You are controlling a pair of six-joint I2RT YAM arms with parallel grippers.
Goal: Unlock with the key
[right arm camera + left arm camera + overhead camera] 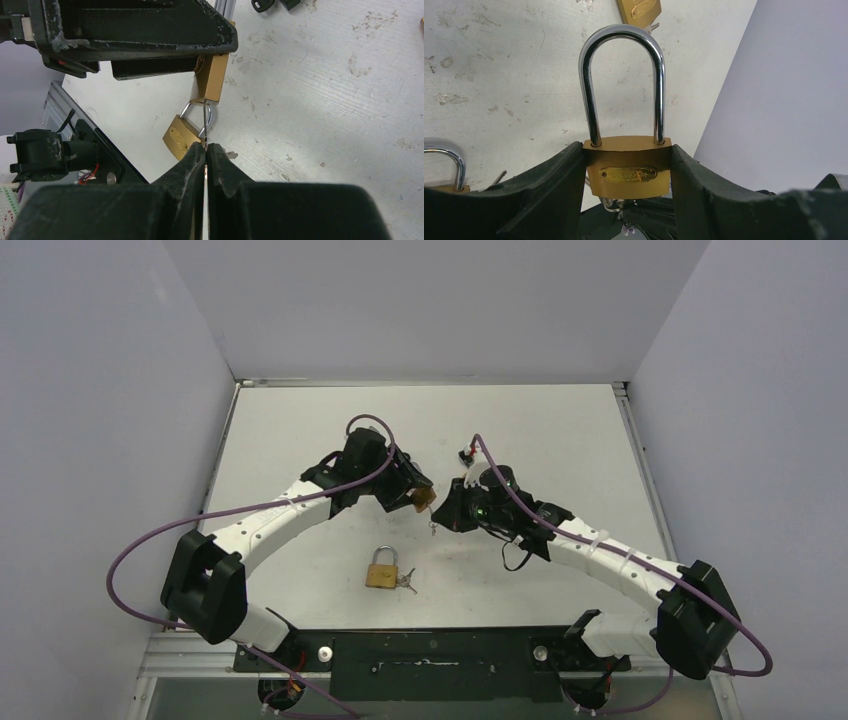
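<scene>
The brass padlock (629,172) is off the table, clamped in the left gripper (626,150). The gripper's black, rough-edged fingers (549,185) stand about half apart and press on the two narrow sides of the lock's body. From the left wrist camera, the lock's long axis runs straight away from the fingers. Its tall, polished chrome shackle arches at the far end and both legs are seated in the body. A small engraved brass plate sits on the flat face.

From the right wrist camera, the same smooth yellow body slants down out of the left gripper, with its underside turned towards the right gripper (205,147). The right gripper's fingers are squeezed fully together on a thin silver key (205,125), which shows edge-on as a narrow strip. The key's long axis lines up with the fingers and its blade points up at the lock's underside. The tip reaches the underside, but I cannot tell whether it is in the keyhole.

The white table (560,440) is scuffed and speckled with grey marks. A second brass padlock (381,575) lies flat on it near the arm bases, shackle pointing away from them. A few small keys (406,581) lie just beside its body.
</scene>
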